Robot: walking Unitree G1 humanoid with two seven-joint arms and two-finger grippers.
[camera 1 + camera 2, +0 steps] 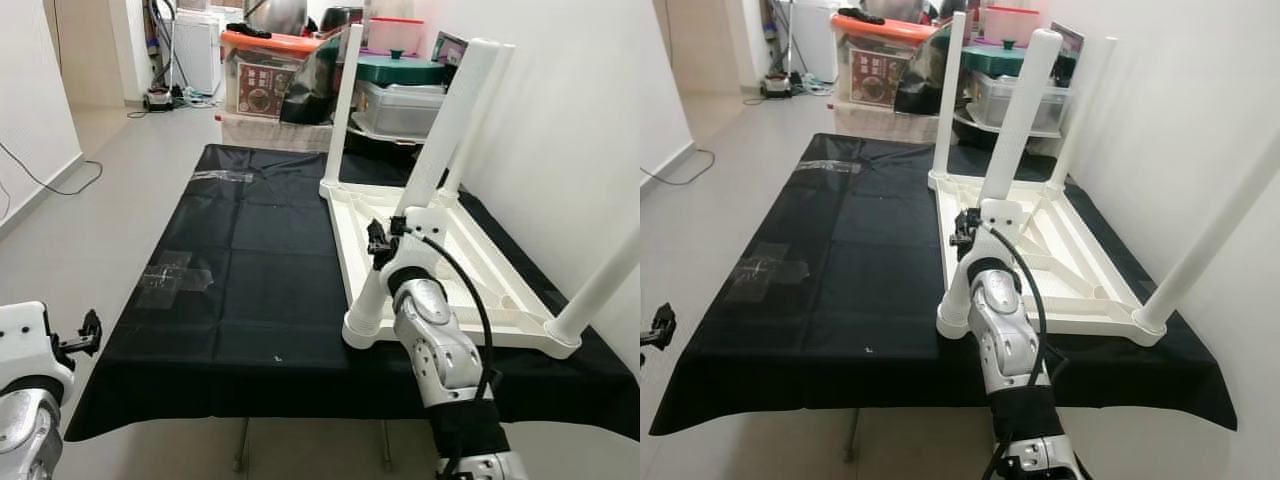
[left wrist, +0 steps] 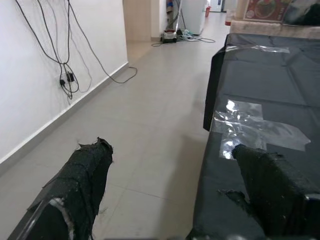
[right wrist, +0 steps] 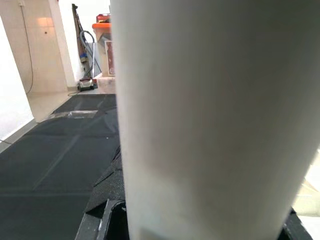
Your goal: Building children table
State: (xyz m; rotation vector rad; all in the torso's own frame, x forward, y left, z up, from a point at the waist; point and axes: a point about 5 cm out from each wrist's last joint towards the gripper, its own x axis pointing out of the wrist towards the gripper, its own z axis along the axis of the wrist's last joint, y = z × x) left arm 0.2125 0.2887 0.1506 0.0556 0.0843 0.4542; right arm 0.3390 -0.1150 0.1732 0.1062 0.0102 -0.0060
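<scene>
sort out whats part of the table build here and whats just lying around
Part of the job:
upturned white tabletop
four white legs, nearest one
right gripper at that leg

Just lying about:
storage boxes behind
clear tape patches on the black cloth
left gripper, idle

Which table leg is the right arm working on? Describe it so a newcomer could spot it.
On the black-covered table, a white children's table lies upside down by the right-hand wall, four white legs pointing up. The leg in question stands at the near corner on the cloth side. Unlike the other three, it leans, and the right tool is at it.
</scene>
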